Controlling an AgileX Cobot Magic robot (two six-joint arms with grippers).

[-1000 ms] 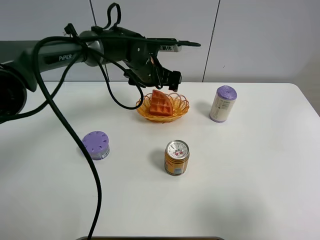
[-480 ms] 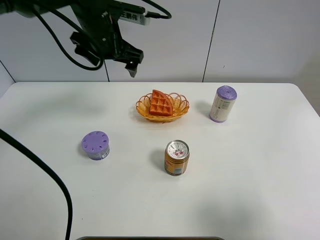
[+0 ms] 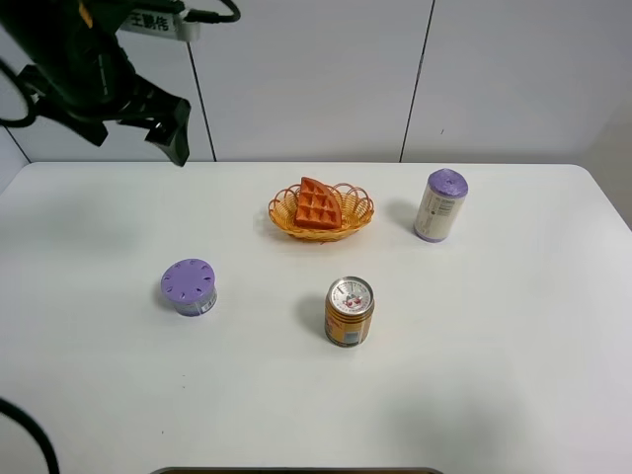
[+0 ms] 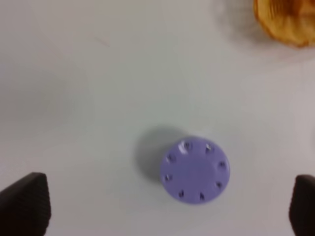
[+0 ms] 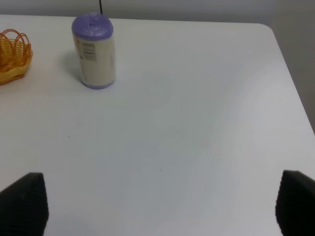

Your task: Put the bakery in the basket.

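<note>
A waffle-wedge bakery point(image 3: 317, 207) lies inside the woven orange basket point(image 3: 354, 224) at the far centre of a white table point(image 3: 494, 346), near the basket's middle with its dimpled face showing. Nothing grips it.

The left gripper point(image 3: 163, 128) hangs high above the table's far-left corner, at about ten o'clock from the basket and well apart from it. In the left wrist view its two dark fingertips point(image 4: 24, 204) sit wide apart at the frame's edges with only bare table and a purple round container point(image 4: 195, 169) between them: the jaws are spread and empty. A sliver of the basket point(image 4: 285, 22) shows at one corner of that view.

The right gripper point(image 5: 157, 209) is likewise spread and empty, its dark fingertips point(image 5: 22, 201) well apart over bare tabletop. Its wrist view takes in a purple-capped white canister point(image 5: 93, 51) standing upright, with the basket's looped rim point(image 5: 12, 54) beside it.

Seen from above, the canister point(image 3: 439, 205) stands at three o'clock from the basket, an orange-gold drink can point(image 3: 349, 312) upright at six o'clock, and the purple container point(image 3: 189, 286) at about eight o'clock. All are apart from one another.
</note>
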